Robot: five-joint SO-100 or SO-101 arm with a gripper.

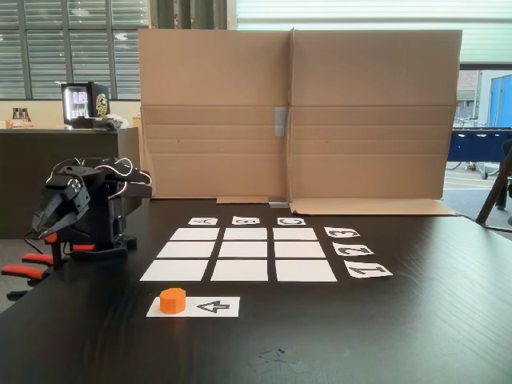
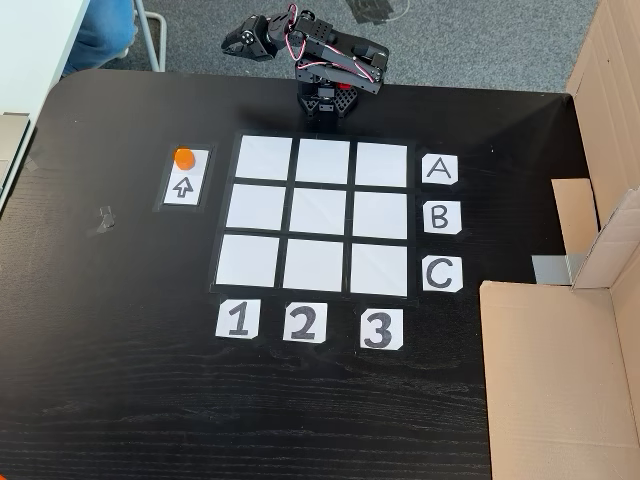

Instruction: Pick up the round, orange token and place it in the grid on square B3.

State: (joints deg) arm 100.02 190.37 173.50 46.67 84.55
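The orange token (image 1: 172, 300) (image 2: 184, 158) sits on the end of a white paper strip with a black arrow (image 1: 214, 306) (image 2: 183, 187), outside the grid (image 1: 240, 270) (image 2: 250, 260). Square B3 (image 1: 245, 234) (image 2: 380, 215) is bare; it lies in the middle column of the far row in a fixed view, and in the right column of the middle row in the top-down fixed view. The black arm is folded at the table edge. Its gripper (image 1: 40, 226) (image 2: 232, 42) looks shut and empty, hangs off the table and is far from the token.
Label cards A, B, C (image 2: 441, 216) and 1, 2, 3 (image 2: 304, 322) border the grid. A cardboard wall (image 1: 296, 112) (image 2: 560, 370) stands behind the far side. Orange clamps (image 1: 24, 268) hold the arm's base. A person's leg (image 2: 100, 35) shows beyond the table corner.
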